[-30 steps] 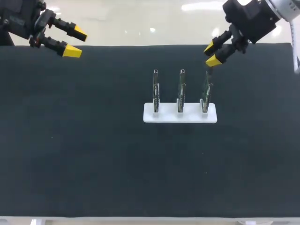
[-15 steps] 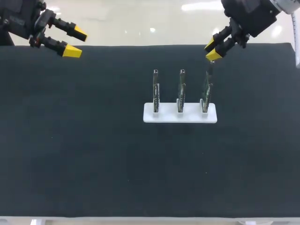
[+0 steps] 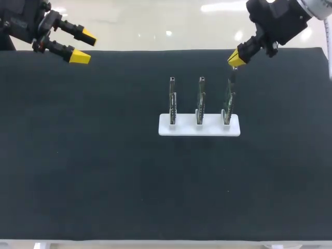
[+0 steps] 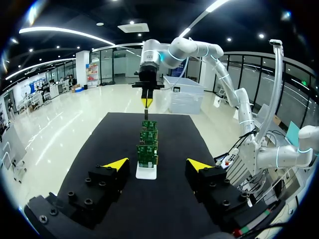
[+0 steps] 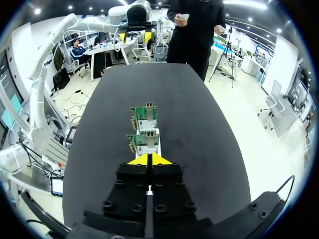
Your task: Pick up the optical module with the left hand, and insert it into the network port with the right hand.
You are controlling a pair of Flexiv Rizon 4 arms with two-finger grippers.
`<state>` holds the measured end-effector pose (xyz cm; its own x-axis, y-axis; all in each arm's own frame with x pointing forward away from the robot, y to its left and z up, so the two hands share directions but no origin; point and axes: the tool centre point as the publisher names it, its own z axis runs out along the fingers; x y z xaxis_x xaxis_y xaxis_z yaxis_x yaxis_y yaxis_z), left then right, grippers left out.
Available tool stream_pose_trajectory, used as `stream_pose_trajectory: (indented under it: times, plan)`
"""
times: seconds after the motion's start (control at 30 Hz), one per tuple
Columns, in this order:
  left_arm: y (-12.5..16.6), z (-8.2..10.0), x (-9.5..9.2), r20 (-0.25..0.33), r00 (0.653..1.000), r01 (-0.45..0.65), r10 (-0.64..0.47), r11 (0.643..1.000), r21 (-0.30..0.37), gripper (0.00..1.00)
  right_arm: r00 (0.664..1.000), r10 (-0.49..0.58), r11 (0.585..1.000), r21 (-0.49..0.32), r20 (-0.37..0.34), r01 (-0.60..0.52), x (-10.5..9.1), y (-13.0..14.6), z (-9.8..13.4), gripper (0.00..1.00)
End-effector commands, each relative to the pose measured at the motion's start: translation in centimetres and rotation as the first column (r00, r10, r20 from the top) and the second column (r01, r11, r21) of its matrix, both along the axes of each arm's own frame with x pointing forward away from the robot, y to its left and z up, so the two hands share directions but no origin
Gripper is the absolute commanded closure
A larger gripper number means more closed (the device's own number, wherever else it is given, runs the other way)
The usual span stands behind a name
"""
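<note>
Three green boards (image 3: 201, 101) are held upright in a white holder (image 3: 166, 127) on the bench (image 3: 104, 171). What appears to be the optical module (image 3: 234, 70), long axis vertical, is seen atop the holder's rightmost board, just beneath the right gripper (image 3: 236, 58), whose fingers are pressed together. The left gripper (image 3: 84, 47) is seen well apart from the holder, fingers spread.

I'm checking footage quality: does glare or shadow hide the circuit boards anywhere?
Head view: no glare on the black mat; circuit boards dim against it, white holder bright. Left wrist view: boards evenly lit. Right wrist view: right gripper hides the row's near end.
</note>
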<state>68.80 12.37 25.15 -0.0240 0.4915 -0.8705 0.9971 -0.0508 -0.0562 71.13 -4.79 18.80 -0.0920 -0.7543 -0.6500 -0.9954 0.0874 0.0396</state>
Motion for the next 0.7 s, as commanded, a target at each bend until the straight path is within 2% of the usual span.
stream_pose_trajectory:
  times: [0.03,0.7]
  plan:
    - [-0.1,0.0,0.1,-0.001,1.000,0.000,0.000,1.000,0.004,0.00,1.000,-0.005,1.000,0.010,0.006,0.005,-0.3,-0.1,-0.5,1.00]
    - [-0.1,0.0,0.1,-0.001,1.000,0.000,0.000,1.000,0.004,0.00,1.000,0.003,0.998,0.065,0.007,-0.003,-0.1,0.0,-3.9,1.00]
